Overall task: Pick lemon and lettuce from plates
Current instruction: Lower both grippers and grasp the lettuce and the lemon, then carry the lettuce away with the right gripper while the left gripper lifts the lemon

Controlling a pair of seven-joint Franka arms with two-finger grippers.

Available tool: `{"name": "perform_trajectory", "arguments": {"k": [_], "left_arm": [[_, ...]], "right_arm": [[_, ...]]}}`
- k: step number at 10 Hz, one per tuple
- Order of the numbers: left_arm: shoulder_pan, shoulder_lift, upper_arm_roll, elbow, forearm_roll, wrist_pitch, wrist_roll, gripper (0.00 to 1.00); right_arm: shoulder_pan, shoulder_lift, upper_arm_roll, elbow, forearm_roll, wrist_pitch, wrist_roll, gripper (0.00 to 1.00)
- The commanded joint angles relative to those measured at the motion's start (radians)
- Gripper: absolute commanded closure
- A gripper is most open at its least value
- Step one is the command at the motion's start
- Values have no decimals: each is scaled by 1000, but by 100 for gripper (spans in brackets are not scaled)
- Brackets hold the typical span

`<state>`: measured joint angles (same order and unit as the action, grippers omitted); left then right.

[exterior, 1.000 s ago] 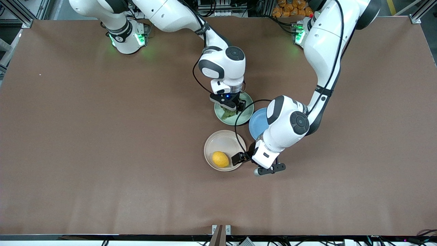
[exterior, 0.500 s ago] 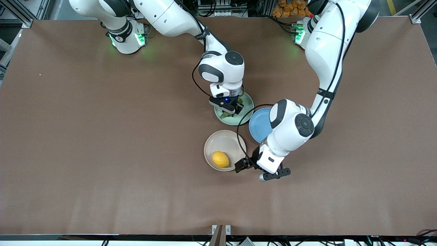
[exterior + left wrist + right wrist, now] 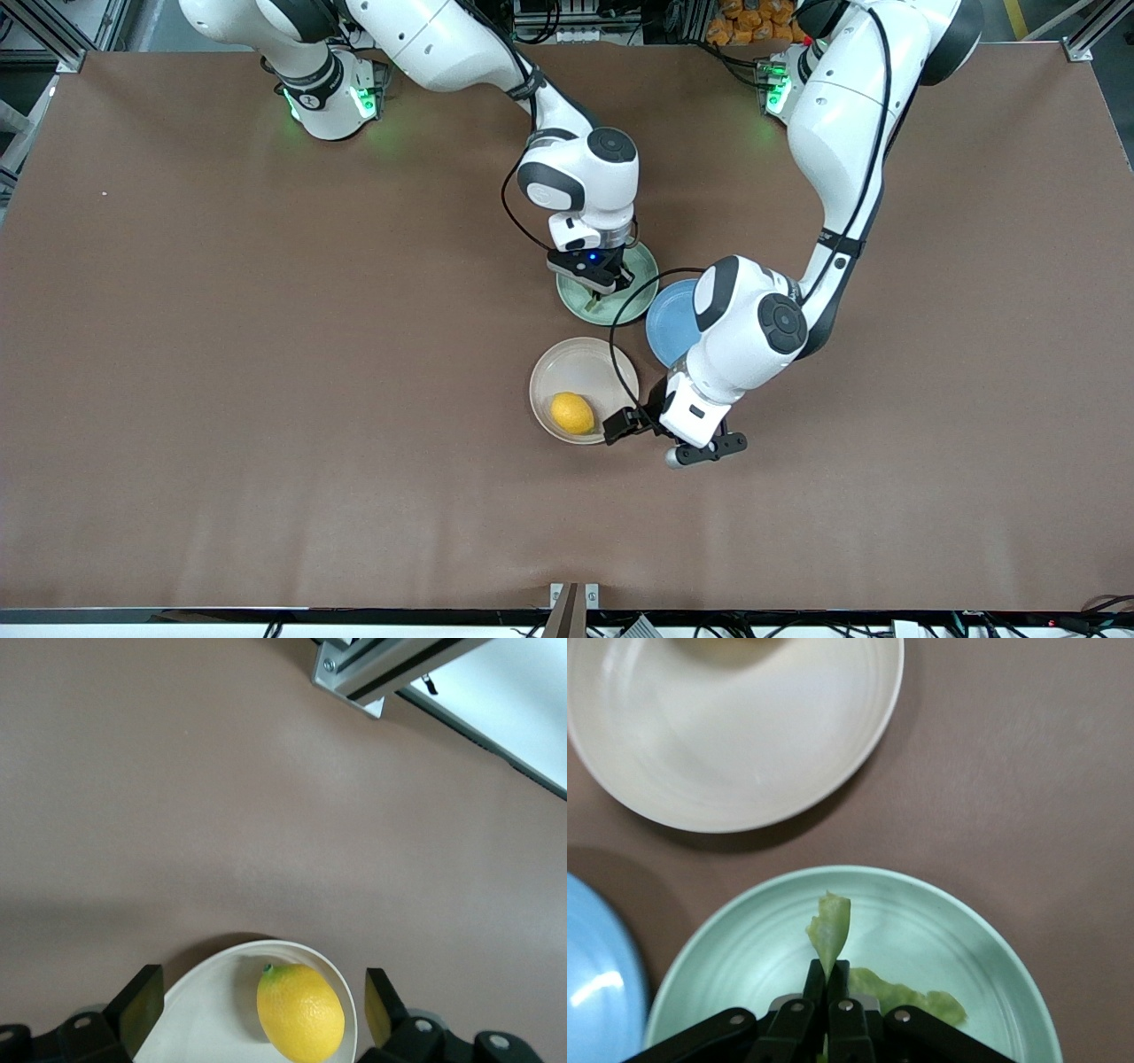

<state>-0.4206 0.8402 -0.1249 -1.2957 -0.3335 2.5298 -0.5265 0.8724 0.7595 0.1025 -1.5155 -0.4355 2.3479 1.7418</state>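
3 plates (image 3: 580, 368), 1 lemon (image 3: 572, 413), 1 lettuce (image 3: 830, 931), 2 grippers (image 3: 617, 425).

Legible text, labels, brands, numbers, signs: none found in the front view or in either wrist view.

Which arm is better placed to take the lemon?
Left. The left gripper is open at the beige plate beside the lemon; the right gripper is shut on lettuce.
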Motion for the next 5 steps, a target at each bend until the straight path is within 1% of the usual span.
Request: {"name": "perform_trajectory", "arguments": {"k": [1,2,3,4,5], "left_arm": [[-32,30,4,15,-29,10,-50,0],[-52,43,4,16,-29,29,-79,0],[-69,59,4,15,-29,65,-104,0],[-76,66,5,15,-29,85,-112,0],[-81,71,5,15,-29,87,-112,0]], "right_arm": [[-18,-139,38,-28,0,-125,-106,100],[-57,-204,75,-44,27,-166,-169,100],[-96,-280,91,-72,100,-206,-274,100],[-122,-348,89,-78,189,-267,-392,100],[-157,-405,88,-77,242,-338,-498,100]]}}
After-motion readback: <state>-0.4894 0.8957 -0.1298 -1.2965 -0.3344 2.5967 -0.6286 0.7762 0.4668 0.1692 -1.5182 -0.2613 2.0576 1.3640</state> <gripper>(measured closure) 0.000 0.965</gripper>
